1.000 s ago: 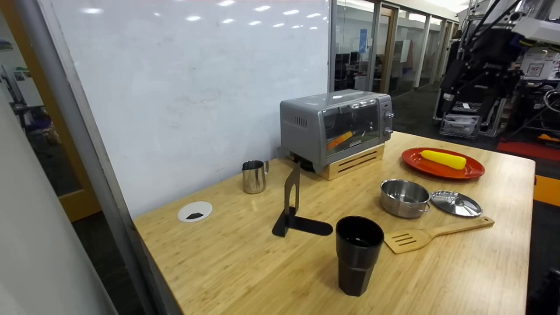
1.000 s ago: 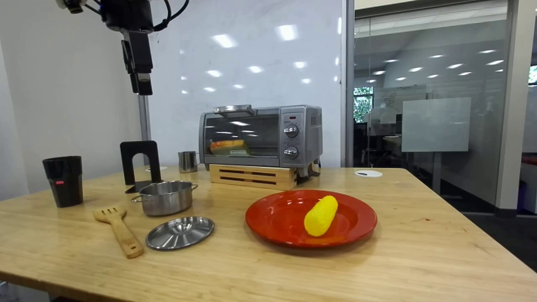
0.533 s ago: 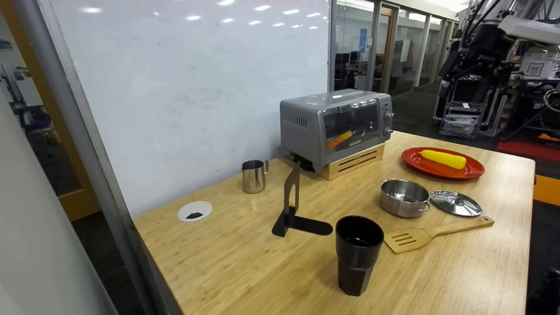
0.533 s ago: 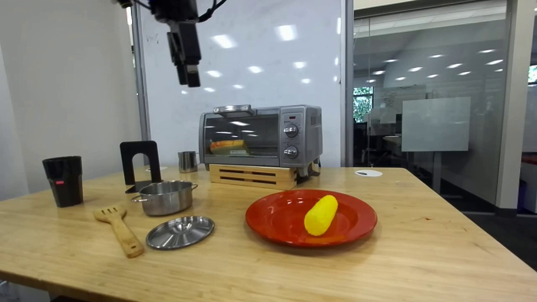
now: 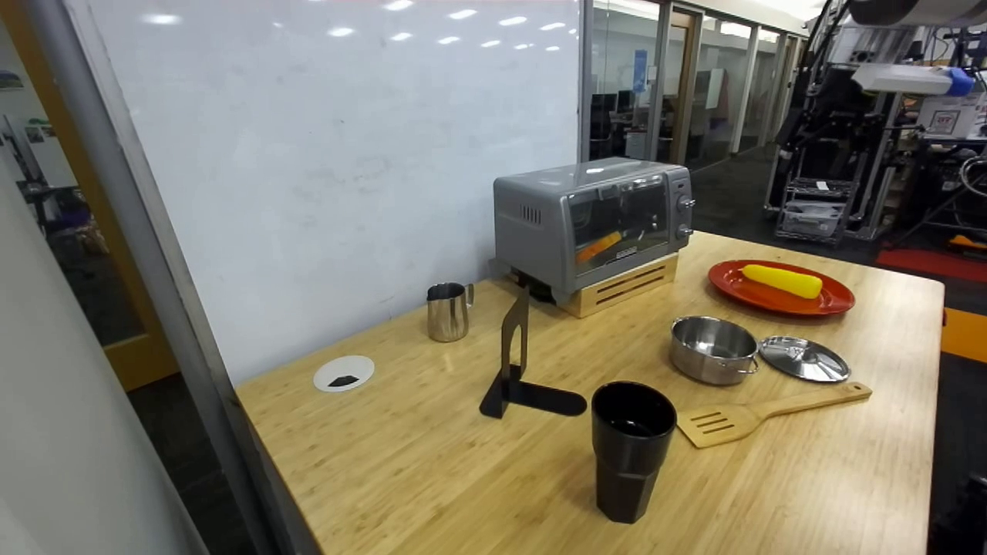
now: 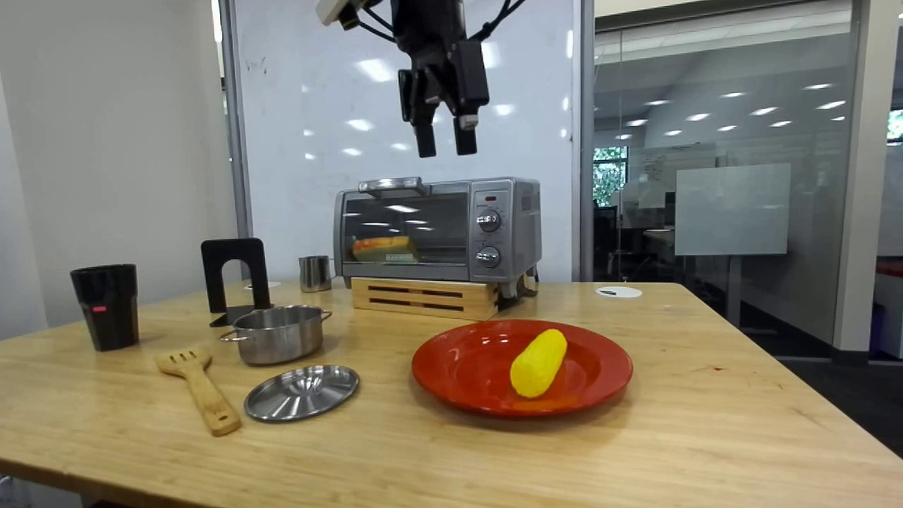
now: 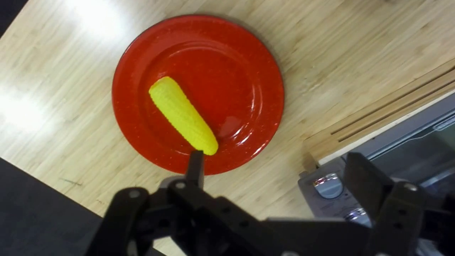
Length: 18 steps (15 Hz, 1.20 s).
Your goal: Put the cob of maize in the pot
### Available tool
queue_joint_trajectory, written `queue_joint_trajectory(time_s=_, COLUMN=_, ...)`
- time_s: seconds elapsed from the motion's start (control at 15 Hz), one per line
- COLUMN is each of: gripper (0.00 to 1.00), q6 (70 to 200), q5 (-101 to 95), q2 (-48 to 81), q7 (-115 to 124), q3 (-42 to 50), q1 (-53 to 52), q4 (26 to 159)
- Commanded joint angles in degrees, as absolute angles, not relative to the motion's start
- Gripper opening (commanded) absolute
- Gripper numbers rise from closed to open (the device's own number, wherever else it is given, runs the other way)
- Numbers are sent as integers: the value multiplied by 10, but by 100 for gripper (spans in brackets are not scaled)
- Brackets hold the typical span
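The yellow cob of maize [image 5: 781,280] lies on the red plate [image 6: 451,381] in both exterior views; the cob also shows in the wrist view [image 7: 183,115]. The small silver pot [image 5: 713,354] stands uncovered on the table, and its inside looks empty; it also shows in an exterior view [image 6: 281,335]. It is out of the wrist view. My gripper [image 6: 446,144] is open and empty, high above the table, at toaster oven height and over. In the wrist view its jaws [stand] wide apart, one fingertip overlapping the cob's lower end in the picture, without visible contact.
The grey toaster oven [image 6: 508,233] stands on a wooden base [image 6: 423,296] beside the plate. A pot lid [image 5: 804,358] and a wooden spatula [image 5: 771,408] lie near the pot. A black cup [image 5: 632,447], a black bookend [image 5: 513,378] and a steel cup [image 5: 448,311] stand further off.
My gripper has moved across to the right in an exterior view, from above the pot's side to above the toaster oven, and has turned so both fingers show. The objects have not moved.
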State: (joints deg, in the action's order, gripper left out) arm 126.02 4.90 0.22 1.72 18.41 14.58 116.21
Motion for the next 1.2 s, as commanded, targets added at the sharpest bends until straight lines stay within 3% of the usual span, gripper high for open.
queue_joint_trajectory(time_s=0.0, gripper=100, q6=1239, q5=47, q2=105, q7=-5, q3=192, q1=172, q4=1071)
queue_joint_trajectory(time_s=1.13, gripper=100, q6=1264, q5=43, q2=214, q7=-3, q3=183, q1=202, q4=1021)
